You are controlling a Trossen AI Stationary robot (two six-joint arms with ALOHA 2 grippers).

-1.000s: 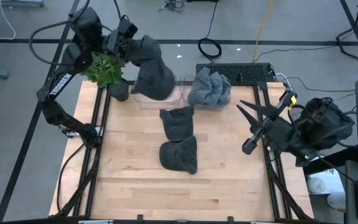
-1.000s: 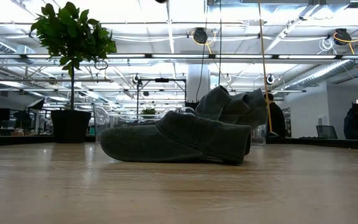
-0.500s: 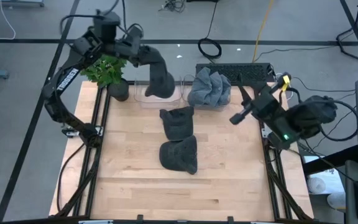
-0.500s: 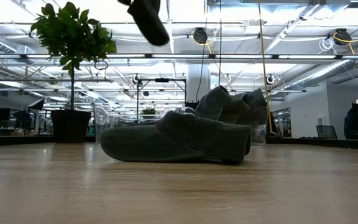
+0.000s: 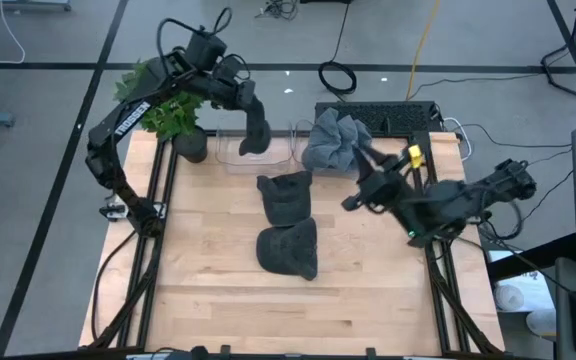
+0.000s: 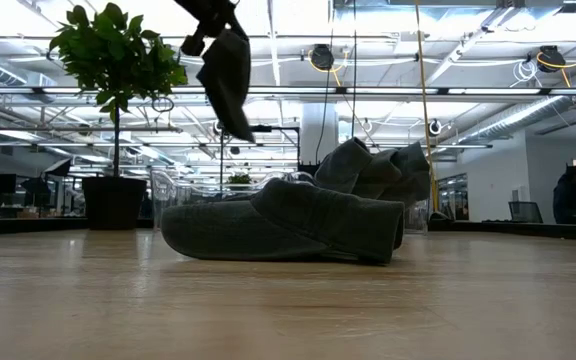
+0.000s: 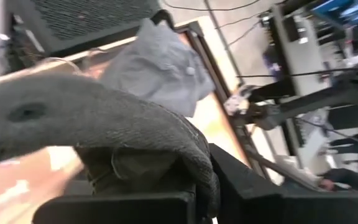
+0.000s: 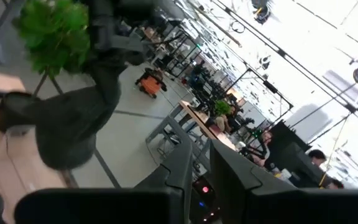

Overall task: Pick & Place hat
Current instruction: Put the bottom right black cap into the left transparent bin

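My left gripper (image 5: 240,95) is at the table's far left, shut on a dark grey hat (image 5: 255,128) that hangs over a clear bin (image 5: 230,152); the low view shows the hat (image 6: 228,85) in mid-air. Two more dark hats (image 5: 286,197) (image 5: 290,250) lie flat on the table's middle. A heap of lighter grey hats (image 5: 336,142) sits at the far edge. My right gripper (image 5: 351,202) is above the table right of the middle, fingers slightly apart and nothing in them. My left gripper pinches the hat's fabric (image 7: 143,167) between its two fingers; how many layers I cannot tell. The fingers slant downward from the far left. The hat droops below them, slack and clear of the bin and table (image 6: 230,110).
A potted plant (image 5: 173,110) stands at the far left corner, close to my left arm. Black rails (image 5: 158,200) run along the table's left and right edges. The near half of the wooden top (image 5: 288,310) is bare.
My left gripper has come down and toward the table's middle, tipping nose-down; the hat has sunk with it and now hangs narrow over the clear bin. My right arm has swung from the right edge in over the table, toward the grey heap.
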